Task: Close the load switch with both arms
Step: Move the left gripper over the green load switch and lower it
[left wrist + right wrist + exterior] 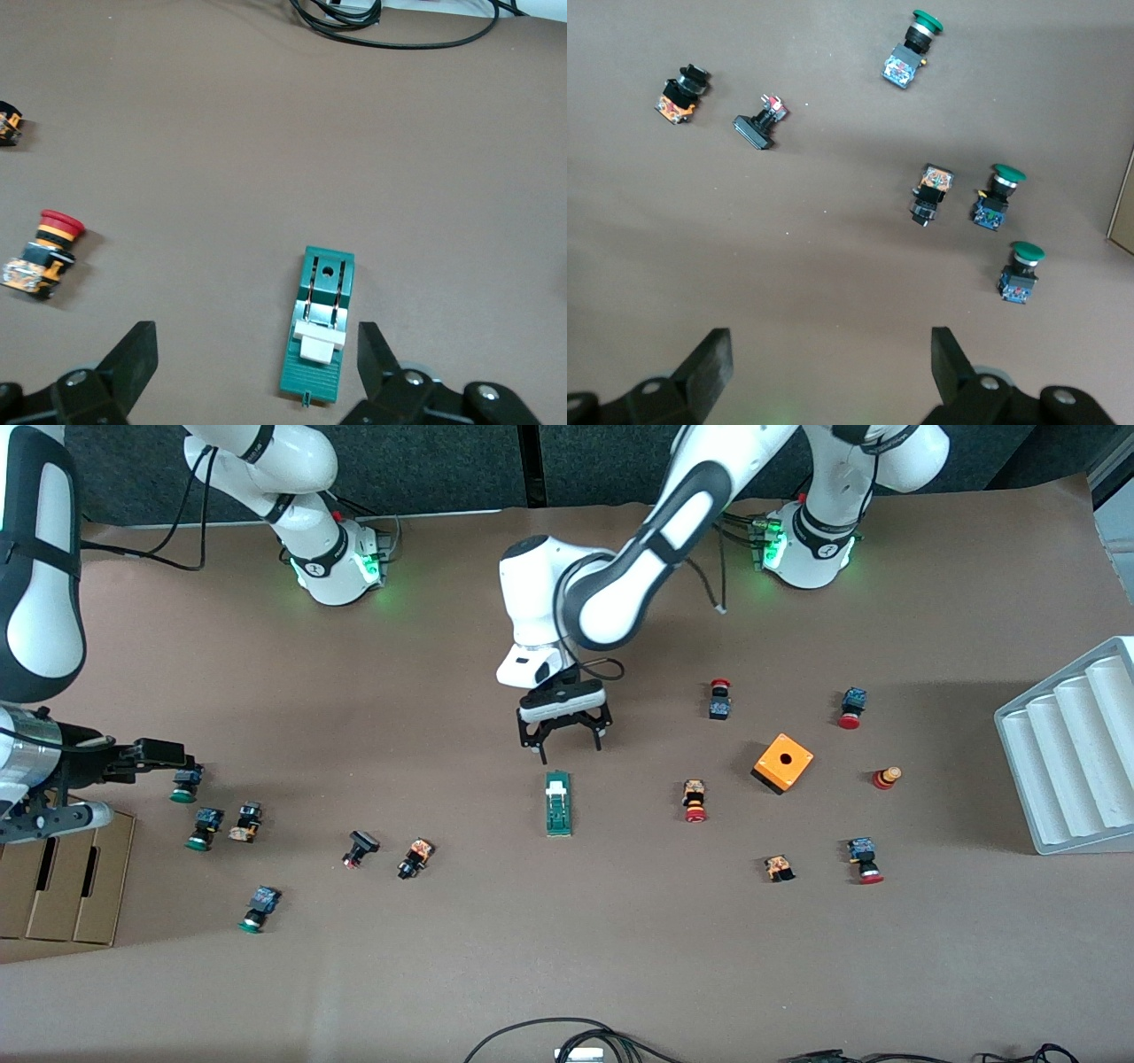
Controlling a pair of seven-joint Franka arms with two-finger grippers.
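Left gripper (pixel 564 746) poised by load switch (pixel 558 803), jaws wide open, nothing held
Load switch lies flat mid-table, touching nothing, white slider (pixel 320 342) at the end closest to the left gripper, which hangs low just farther from the front camera than that end. Right gripper (pixel 173 762) waits over green push buttons (pixel 1015 271) at the right arm's end, jaws also fully open and empty. Switch looks light, rigid plastic, likely to skid on the table: pinch the green body's long sides to steady it, push the slider with the other arm
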